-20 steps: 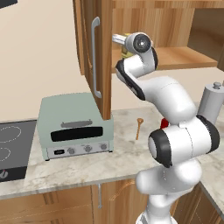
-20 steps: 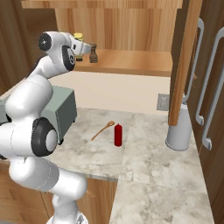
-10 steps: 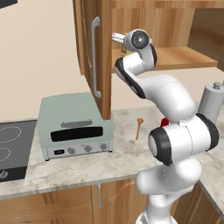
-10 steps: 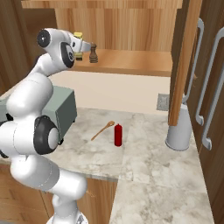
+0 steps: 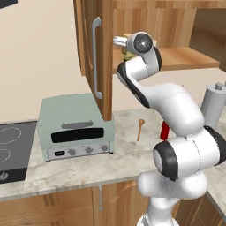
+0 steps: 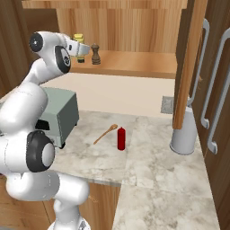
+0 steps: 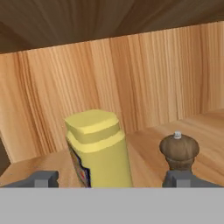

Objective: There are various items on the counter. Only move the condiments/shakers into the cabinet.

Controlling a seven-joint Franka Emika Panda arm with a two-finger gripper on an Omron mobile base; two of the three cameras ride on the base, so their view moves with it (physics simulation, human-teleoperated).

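My gripper (image 7: 111, 179) reaches into the cabinet (image 6: 134, 65) and is open, its fingertips (image 7: 43, 179) spread wide on either side of the yellow labelled bottle (image 7: 100, 153), with a gap on each side. The bottle (image 6: 79, 39) stands upright on the wood shelf. Just to its right on the same shelf is the small dark brown shaker (image 7: 178, 153) (image 6: 95, 54). Down on the counter (image 6: 148, 161) the red squeeze bottle (image 6: 121, 138) (image 5: 164, 131) stands upright beside the wooden spoon (image 6: 106, 134) (image 5: 140, 129).
A pale green toaster oven (image 5: 75, 128) sits on the counter left of the spoon, with the black cooktop (image 5: 13, 150) beyond it. The open cabinet door (image 5: 99, 57) hangs over the toaster. A tall grey canister (image 6: 183, 134) stands at the right.
The jaws have spread apart and let go of the yellow bottle, which now stands free on the shelf next to the shaker. The arm has barely shifted.
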